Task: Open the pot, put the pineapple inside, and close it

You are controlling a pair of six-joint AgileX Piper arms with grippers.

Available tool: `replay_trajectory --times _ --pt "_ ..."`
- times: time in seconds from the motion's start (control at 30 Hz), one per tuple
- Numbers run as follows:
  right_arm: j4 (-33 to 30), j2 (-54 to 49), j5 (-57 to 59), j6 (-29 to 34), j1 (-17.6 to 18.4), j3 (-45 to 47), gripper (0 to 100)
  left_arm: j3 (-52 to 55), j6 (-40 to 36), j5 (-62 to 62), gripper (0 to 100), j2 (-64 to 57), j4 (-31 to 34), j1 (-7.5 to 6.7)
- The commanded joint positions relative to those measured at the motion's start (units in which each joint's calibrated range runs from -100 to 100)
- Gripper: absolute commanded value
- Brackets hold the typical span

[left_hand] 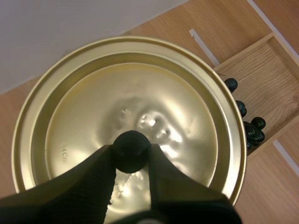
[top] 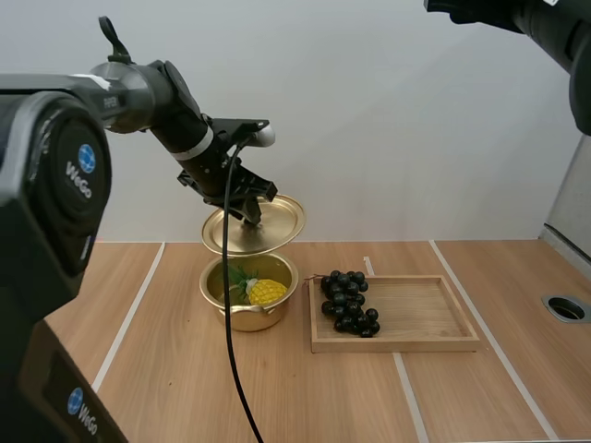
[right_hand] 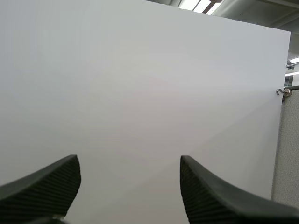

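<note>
A gold pot stands open on the table with a yellow pineapple lying inside it. Its gold lid hangs tilted in the air just above the pot. My left gripper is shut on the lid's black knob, its fingers pinching it from both sides over the gold lid. My right gripper is raised high and faces a white wall, its fingers wide apart with nothing between them.
A wooden tray lies right of the pot, with a bunch of dark grapes at its left end. The grapes and tray also show past the lid's edge. A round hole sits at the table's far right.
</note>
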Motion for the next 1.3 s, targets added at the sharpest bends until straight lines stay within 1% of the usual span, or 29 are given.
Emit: replay_trajectory --times 0.0,0.2,0.27,0.4,0.5,0.83,0.97,1.27 --pt "0.0 -0.4 0.3 0.0 -0.2 -0.1 100 -0.1 0.3 2.1 0 2.3 -1.5 -0.17" --pt "-0.4 -0.4 1.1 0.0 -0.2 -0.1 100 0.5 0.6 1.0 1 5.3 -1.4 -0.17" --pt "-0.8 -0.4 1.5 0.0 -0.2 -0.1 100 2.2 1.9 -2.1 6 5.5 -1.4 -0.17" --pt "-0.8 -0.4 1.5 -0.3 -0.2 -0.1 100 4.9 4.3 -6.4 22 5.5 -1.4 -0.17" --pt "-0.8 -0.3 1.5 -0.3 -0.2 -0.1 100 5.4 5.0 -7.2 27 5.5 -0.9 -0.17" --pt "-0.8 -0.3 3.2 -0.3 -0.2 -0.1 100 7.1 5.4 -13.0 27 5.8 3.2 -0.17" --pt "-0.8 -0.3 3.3 -0.3 -0.2 -0.1 100 7.1 5.4 -9.8 27 6.8 3.2 -0.17" --pt "-0.8 -0.3 3.5 -0.3 -0.2 -0.1 100 8.7 5.6 -11.5 27 7.5 3.1 -0.17"
